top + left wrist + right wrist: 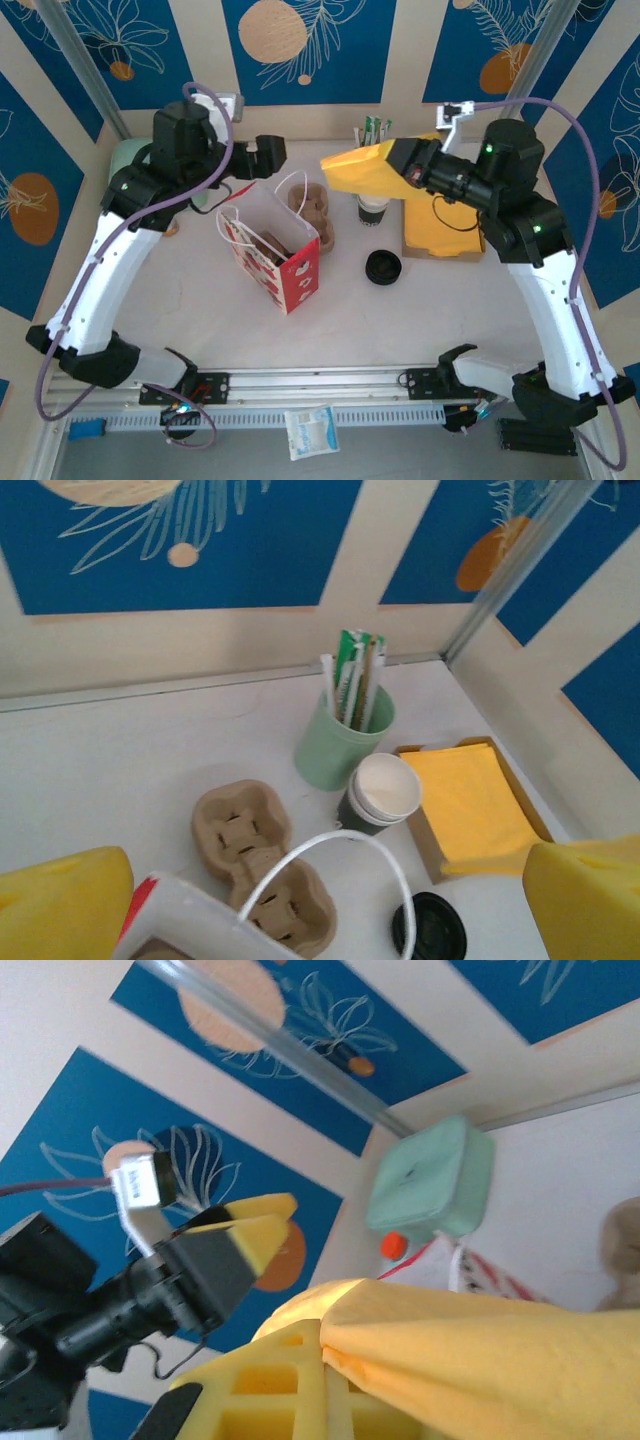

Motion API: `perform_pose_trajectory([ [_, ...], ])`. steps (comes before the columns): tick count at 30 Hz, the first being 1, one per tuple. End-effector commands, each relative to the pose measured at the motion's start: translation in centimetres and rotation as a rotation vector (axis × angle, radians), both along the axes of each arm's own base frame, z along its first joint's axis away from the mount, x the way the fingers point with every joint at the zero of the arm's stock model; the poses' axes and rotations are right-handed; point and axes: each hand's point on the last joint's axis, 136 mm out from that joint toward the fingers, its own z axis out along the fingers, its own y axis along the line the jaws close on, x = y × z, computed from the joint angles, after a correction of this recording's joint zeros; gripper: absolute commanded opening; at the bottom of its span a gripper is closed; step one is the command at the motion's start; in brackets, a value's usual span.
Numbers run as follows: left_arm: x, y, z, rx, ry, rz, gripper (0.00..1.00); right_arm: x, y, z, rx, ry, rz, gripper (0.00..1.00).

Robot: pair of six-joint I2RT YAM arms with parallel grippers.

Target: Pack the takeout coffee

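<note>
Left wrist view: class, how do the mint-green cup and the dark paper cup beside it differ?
The mint-green cup holds sticks; the dark paper cup shows a bare white inside. The mint-green cup is green all over; the dark paper cup has dark sides and a white rim. Both stand upright and lidless on the table.

Right of the paper bag (275,250), a yellow napkin (352,168) hides the jaws of the right gripper (385,160); I can't read its grip.
</note>
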Motion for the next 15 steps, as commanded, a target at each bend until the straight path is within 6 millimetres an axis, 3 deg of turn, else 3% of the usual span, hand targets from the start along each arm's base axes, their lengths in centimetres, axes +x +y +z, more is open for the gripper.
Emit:
perform_pose_trajectory([
  [1,-0.1,2.5,-0.2,-0.007,-0.004,0.074,0.99,0.1,2.1,1.9,0.018,-0.052,-0.02,0.0],
  [9,-1.4,7.8,-0.3,-0.032,-0.017,0.211,0.99,-2.1,9.7,3.4,0.032,-0.101,0.083,0.0],
  [15,-2.6,10.4,-0.2,-0.049,-0.031,0.276,0.99,-2.7,13.7,3.1,0.054,-0.094,0.1,0.0],
])
